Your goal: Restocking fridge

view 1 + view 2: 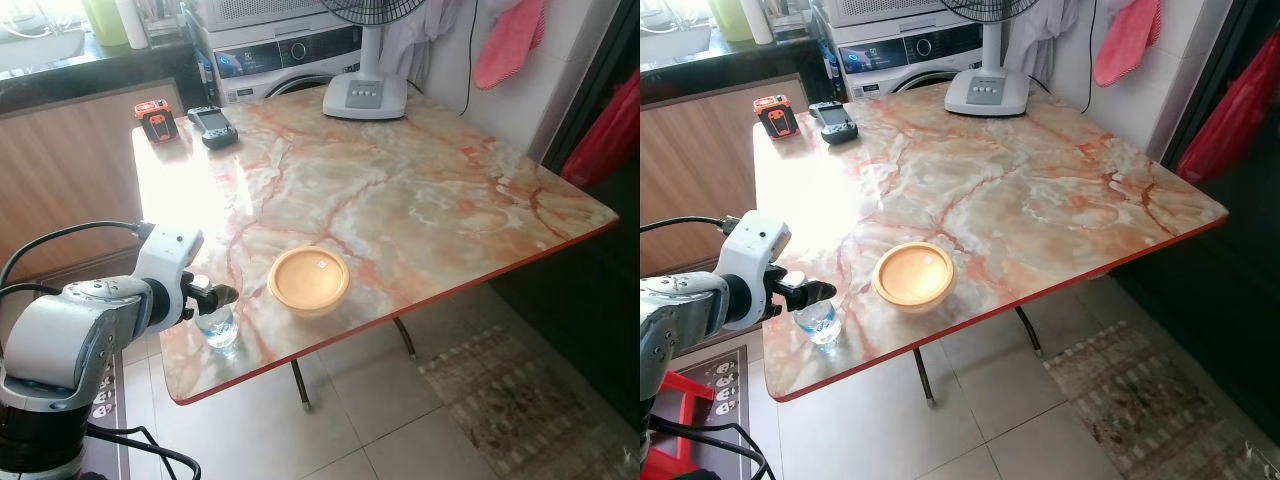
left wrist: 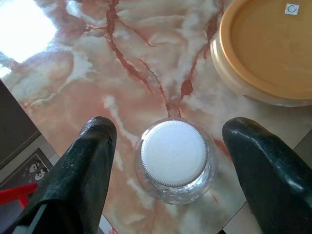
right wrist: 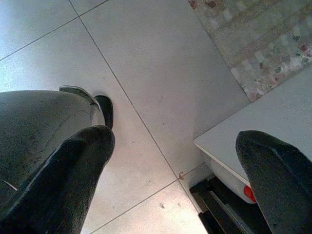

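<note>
While a marble-patterned table with a red edge is taking up most of the head views, a front-loading washing machine is standing behind its far side and a patterned rug is lying on the tiled floor near the table's leg. At the far edge a white fan base is sitting on the tabletop, with red cloths hanging on the wall beyond it. Nearer the robot, a round yellow lidded container is resting close to the front edge. Just beside it, at the table's near left corner, a small clear water bottle with a white cap is standing upright. The left gripper is hovering over this bottle, its two black fingers spread wide on either side of the cap and not touching it. The right gripper is hanging over the floor tiles, fingers likewise spread apart and holding nothing. At the far left corner a red-and-black device and a dark handheld controller are lying side by side.
</note>
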Tool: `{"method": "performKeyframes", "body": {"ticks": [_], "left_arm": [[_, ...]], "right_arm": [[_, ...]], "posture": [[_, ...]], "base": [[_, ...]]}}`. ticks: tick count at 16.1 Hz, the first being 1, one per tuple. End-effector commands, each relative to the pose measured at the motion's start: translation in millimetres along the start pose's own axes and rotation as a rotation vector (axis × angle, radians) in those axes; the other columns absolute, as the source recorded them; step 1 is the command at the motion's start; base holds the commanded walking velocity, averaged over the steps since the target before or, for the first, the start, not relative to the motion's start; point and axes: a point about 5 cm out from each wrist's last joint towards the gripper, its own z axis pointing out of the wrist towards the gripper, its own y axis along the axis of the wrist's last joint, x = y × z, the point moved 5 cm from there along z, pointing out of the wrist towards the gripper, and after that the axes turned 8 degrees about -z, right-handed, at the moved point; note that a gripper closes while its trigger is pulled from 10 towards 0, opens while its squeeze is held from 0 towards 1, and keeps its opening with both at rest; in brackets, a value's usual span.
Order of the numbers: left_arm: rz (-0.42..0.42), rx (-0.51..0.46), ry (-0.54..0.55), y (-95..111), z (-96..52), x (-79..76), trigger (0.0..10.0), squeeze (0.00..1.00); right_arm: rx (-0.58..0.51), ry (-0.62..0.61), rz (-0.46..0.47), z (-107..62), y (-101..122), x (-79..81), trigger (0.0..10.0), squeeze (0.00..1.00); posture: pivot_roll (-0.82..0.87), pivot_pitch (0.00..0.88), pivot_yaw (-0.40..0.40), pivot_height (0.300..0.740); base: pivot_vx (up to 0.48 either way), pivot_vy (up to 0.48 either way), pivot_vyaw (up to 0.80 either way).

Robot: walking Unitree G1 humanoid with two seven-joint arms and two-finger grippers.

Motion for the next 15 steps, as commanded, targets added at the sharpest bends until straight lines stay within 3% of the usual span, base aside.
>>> {"method": "performKeyframes", "body": {"ticks": [1, 6, 15], "left_arm": [[-0.011, -0.009, 0.002, 0.3, -2.2, 1.3, 3.5, 0.0], [-0.011, -0.01, -0.014, -0.4, -1.4, -2.5, 0.0, 0.0], [-0.023, 0.011, -0.031, -6.5, 1.4, -8.6, 0.0, 0.0]], "right_arm": [[0.027, 0.074, -0.014, -2.1, -8.2, 22.4, 10.0, 0.0], [0.028, 0.073, -0.015, -2.1, -8.4, 21.9, 10.0, 0.0], [0.029, 0.08, -0.015, -2.0, -8.3, 21.9, 10.0, 0.0]], "posture": [[0.06, 0.0, 0.04, 0.74], [0.06, 0.0, 0.038, 0.74], [0.05, 0.0, 0.036, 0.74]], "base": [[0.0, 0.0, 0.0], [0.0, 0.0, 0.0], [0.0, 0.0, 0.0]]}}
